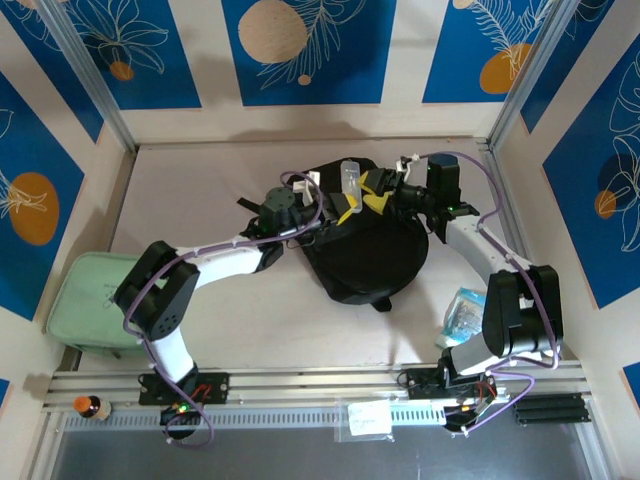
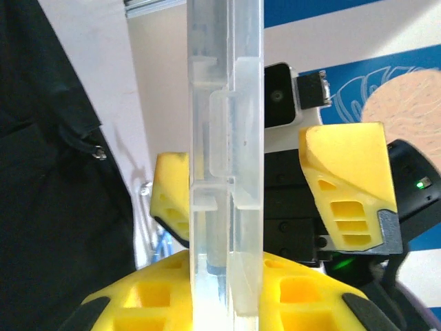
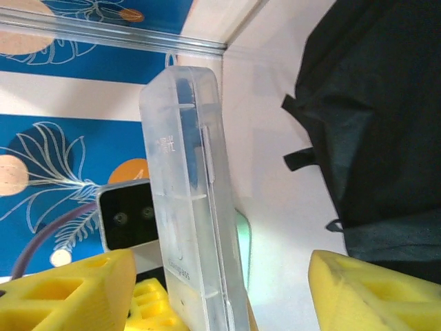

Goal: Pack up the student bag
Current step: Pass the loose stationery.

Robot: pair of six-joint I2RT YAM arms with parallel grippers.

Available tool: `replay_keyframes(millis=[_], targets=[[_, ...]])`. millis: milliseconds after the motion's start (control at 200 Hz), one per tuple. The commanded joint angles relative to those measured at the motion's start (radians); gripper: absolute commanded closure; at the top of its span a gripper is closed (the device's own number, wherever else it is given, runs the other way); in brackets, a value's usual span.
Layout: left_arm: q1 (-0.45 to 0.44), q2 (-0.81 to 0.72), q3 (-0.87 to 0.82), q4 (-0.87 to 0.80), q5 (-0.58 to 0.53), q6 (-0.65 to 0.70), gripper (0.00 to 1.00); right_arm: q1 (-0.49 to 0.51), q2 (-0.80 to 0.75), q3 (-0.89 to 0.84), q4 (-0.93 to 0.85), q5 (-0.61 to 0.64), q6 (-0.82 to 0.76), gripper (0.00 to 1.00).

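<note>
One clear case [image 1: 350, 179] (in left hand [image 1: 346, 211])

Twin arms, matched build. Left arm [image 1: 215, 262] and right arm [image 1: 470, 240]: white tube links, bulky rounded black joint housings. Purple cable [image 3: 52, 231] looped along each arm, base to wrist. Black base blocks [image 1: 180, 385], small green light at each. Left pincer [image 2: 224, 300] and right pincer [image 3: 220, 289]: chunky yellow fingers [image 2: 344, 186] with rectangular cut-out pockets, dark grey backing at heel. White camera block [image 3: 127, 217] with dark lenses behind fingers. Green indicator light [image 2: 420, 184] on black wrist housing.
</note>
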Motion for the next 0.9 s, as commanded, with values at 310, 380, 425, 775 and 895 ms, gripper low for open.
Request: replay_keyframes(millis=[310, 380, 425, 775, 895], targets=[[0.02, 0.008, -0.007, 0.177, 0.028, -0.178, 0.84, 0.026, 0.068, 0.002, 0.273, -0.11, 0.115, 0.6], [0.027, 0.005, -0.017, 0.172, 0.025, -0.179, 0.81, 0.028, 0.061, -0.005, 0.3, -0.116, 0.112, 0.69], [0.032, 0.001, -0.022, 0.166, 0.029, -0.173, 0.79, 0.03, 0.058, -0.008, 0.308, -0.121, 0.113, 0.73], [0.054, 0.007, -0.019, 0.206, 0.103, -0.184, 0.81, 0.062, 0.075, 0.01, 0.305, -0.135, 0.112, 0.7], [0.056, 0.011, -0.019, 0.218, 0.112, -0.19, 0.83, 0.072, 0.106, 0.024, 0.313, -0.135, 0.126, 0.66]])
